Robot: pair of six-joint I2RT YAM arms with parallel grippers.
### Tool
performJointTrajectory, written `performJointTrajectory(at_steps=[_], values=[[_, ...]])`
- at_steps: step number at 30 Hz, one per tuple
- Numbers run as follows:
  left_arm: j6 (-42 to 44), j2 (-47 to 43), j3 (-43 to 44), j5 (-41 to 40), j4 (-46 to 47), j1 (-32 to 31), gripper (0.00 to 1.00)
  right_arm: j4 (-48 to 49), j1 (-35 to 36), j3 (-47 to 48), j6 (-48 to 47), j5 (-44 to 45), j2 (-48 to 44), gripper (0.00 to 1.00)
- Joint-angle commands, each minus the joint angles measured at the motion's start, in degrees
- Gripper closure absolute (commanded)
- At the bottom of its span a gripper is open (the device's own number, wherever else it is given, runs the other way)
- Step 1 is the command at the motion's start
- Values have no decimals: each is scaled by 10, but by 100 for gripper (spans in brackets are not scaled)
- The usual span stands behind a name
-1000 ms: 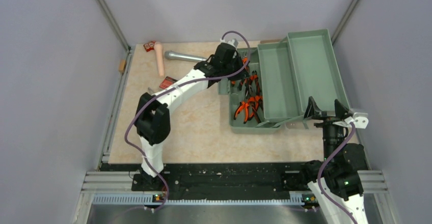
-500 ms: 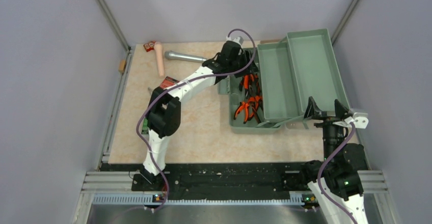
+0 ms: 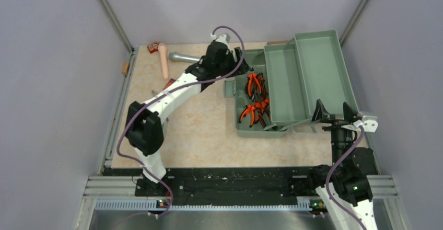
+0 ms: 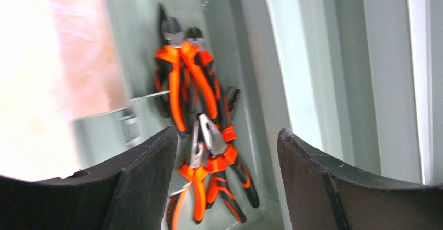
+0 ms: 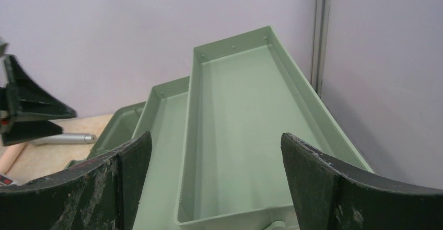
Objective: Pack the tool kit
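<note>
Sage-green toolbox (image 3: 284, 83) stands open on your worktop's (image 3: 198, 130) right side, orange-handled pliers (image 3: 254, 96) stowed inside, small red box (image 3: 153, 46) waiting outside at the far-left corner, your left gripper (image 4: 227, 141) above the pliers and right gripper (image 5: 217, 141) both spread wide, empty.

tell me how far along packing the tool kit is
Done: several orange-and-black-handled pliers lie in the open sage-green plastic toolbox. In hand: nothing; the left gripper hangs open above them, the right gripper open too. Left: a small red box out on the table, toolbox unclosed.
</note>
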Motion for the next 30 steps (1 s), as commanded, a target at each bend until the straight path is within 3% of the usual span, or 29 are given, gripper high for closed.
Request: performJointTrajectory(at_steps=[1,15,23,30], values=[[22,-105,-81,-62,-6,38,25,17,9,0,-6,1,-3,8],[32,-305,-297,-221,-93,185,25,19,9,-1,-6,0,-4,8],[48,-266,-337,-285,-134,281,25,19,9,-2,-5,-1,-1,8],[39,-192,-341,-255,-112,339,32,20,8,-3,-7,-2,0,8]])
